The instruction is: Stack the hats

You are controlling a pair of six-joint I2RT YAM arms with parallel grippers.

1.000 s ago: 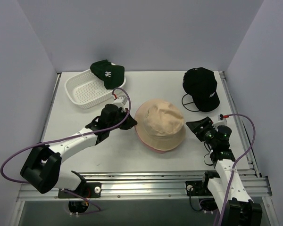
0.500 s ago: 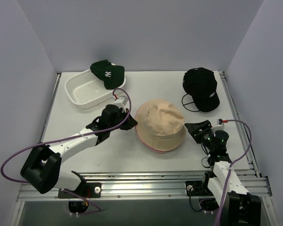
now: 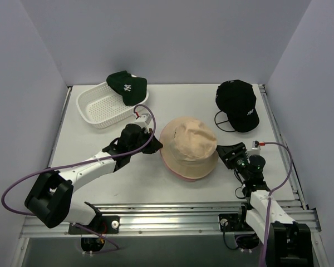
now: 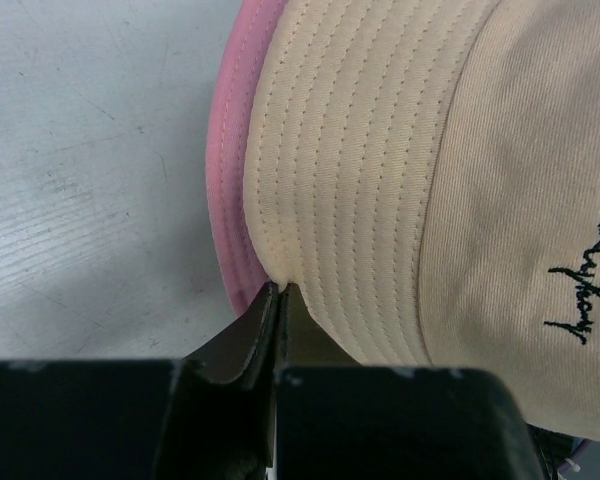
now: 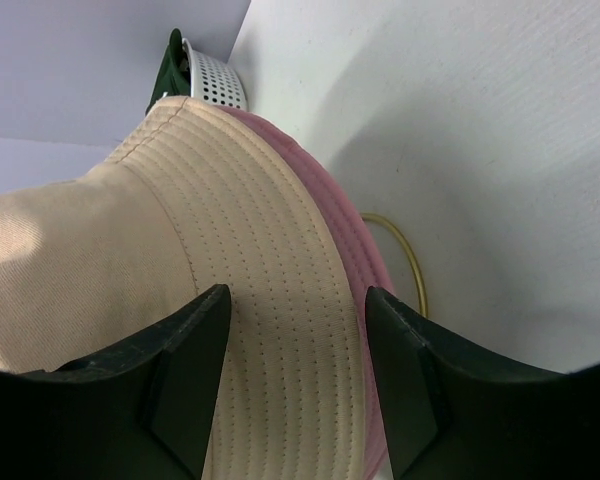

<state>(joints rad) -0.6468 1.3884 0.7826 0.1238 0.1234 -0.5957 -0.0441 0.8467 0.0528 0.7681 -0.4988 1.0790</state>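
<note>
The tan bucket hat [image 3: 188, 142] sits on the pink bucket hat [image 3: 181, 175] at the table's middle; only the pink brim shows. My left gripper [image 3: 154, 143] is at their left edge, shut on the tan brim's edge [image 4: 280, 288], with the pink brim [image 4: 228, 170] just beside it. My right gripper [image 3: 227, 153] is open at the stack's right edge, its jaws level with the tan brim [image 5: 250, 260] and pink rim [image 5: 355, 250]. The dark green cap [image 3: 126, 85] lies on the basket's far corner. The black cap [image 3: 238, 103] lies at the back right.
The white mesh basket [image 3: 100, 105] stands at the back left, and shows in the right wrist view [image 5: 220, 80] too. The thin wire base of a hat stand lies on the table by the pink brim. A metal rail [image 3: 278, 139] runs along the table's right edge.
My right gripper has moved left and nearer, up to the right edge of the hat stack. The left gripper and the hats have hardly moved.
</note>
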